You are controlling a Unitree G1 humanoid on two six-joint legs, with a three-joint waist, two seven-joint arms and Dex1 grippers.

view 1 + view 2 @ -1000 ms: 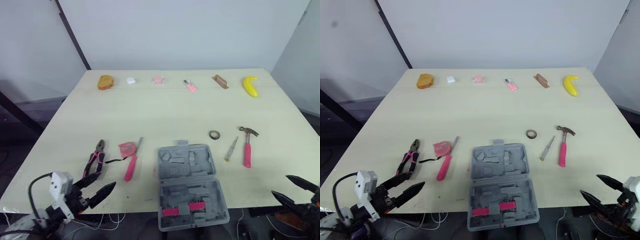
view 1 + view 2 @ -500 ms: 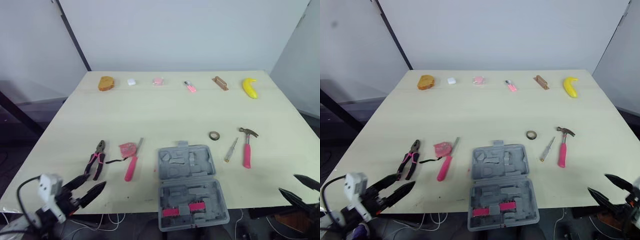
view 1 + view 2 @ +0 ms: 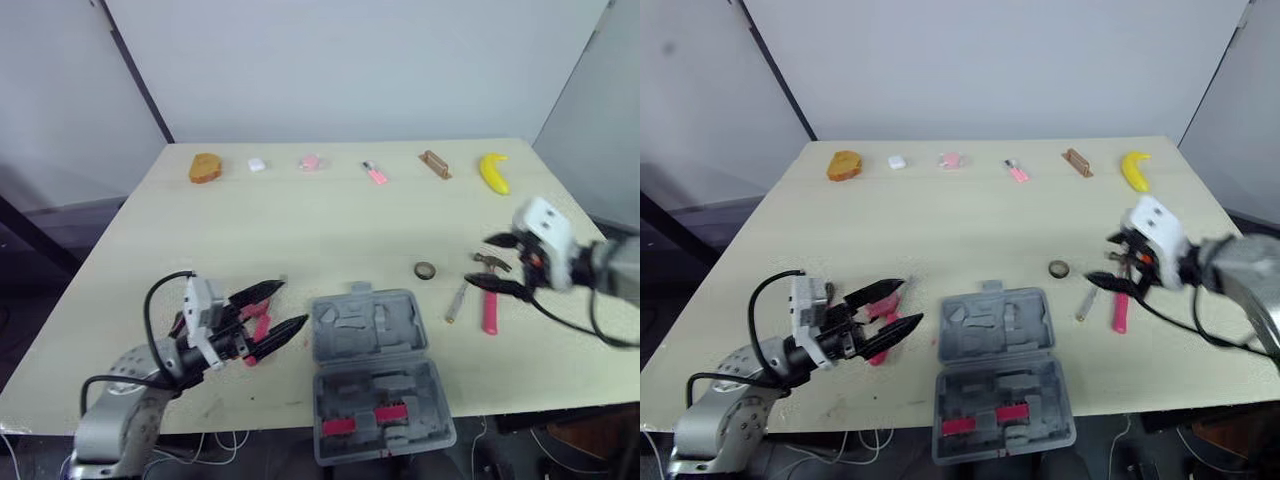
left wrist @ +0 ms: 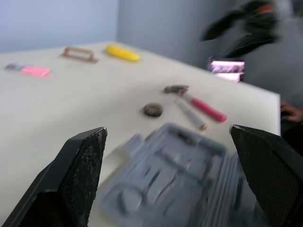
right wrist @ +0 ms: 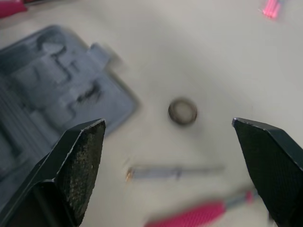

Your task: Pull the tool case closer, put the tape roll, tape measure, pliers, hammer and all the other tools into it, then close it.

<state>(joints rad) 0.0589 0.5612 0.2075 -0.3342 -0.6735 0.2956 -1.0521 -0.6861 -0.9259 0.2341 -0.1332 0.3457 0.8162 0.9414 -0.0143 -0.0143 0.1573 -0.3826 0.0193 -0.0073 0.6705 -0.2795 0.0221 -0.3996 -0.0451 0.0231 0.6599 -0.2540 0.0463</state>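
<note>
I get bright, even, diffuse light; counter point(image 3: 330, 215) uniformly lit, soft faint shadows hugging the tool case point(image 3: 372, 345).

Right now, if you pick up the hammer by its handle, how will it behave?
The hammer probably feels head-heavy: its metal head sits at one end of a slim pink handle, so gripped low, the head may droop. It looks rigid, not floppy. Lying flat on the table, it should slide or pivot if pushed rather than roll.
</note>
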